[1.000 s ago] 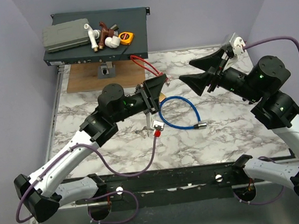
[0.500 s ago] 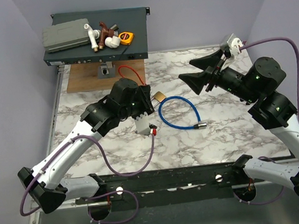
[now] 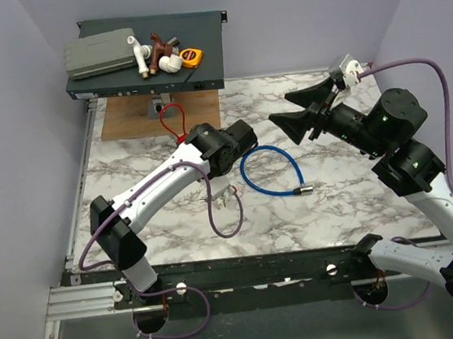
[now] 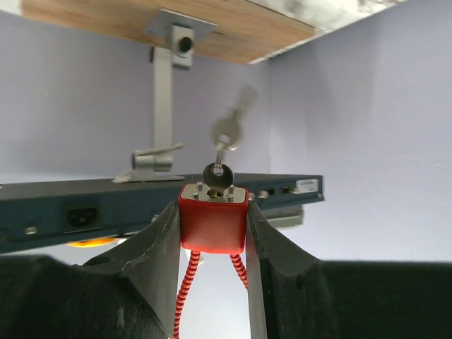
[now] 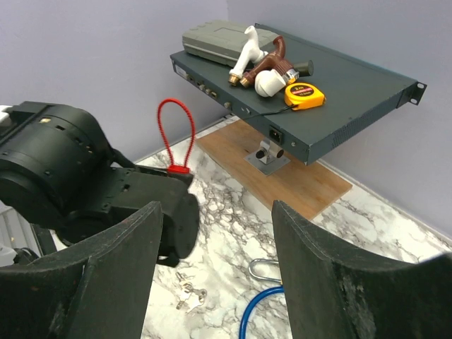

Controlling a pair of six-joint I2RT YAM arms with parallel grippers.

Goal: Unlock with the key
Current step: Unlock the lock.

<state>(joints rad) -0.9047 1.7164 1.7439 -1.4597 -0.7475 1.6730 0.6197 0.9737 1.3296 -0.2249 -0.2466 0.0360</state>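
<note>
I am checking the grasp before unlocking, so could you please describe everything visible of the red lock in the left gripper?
The red lock is a small, glossy, plastic-looking block pinched on two sides between the fingers of the left gripper. A thin red coiled cable runs from one end as a closed loop. A silver key sits in the opposite face, with a second key, blurred, hanging off it.

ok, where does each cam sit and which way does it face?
Top external: above and behind the robot, looking down at the table; both arms show.
Left wrist: on the left claw, image flipped, facing the rack box; fingers pinch the red lock, key inserted.
Right wrist: on the open right claw, facing the left arm and rack box.
Shared: red loop, top and right wrist.
</note>
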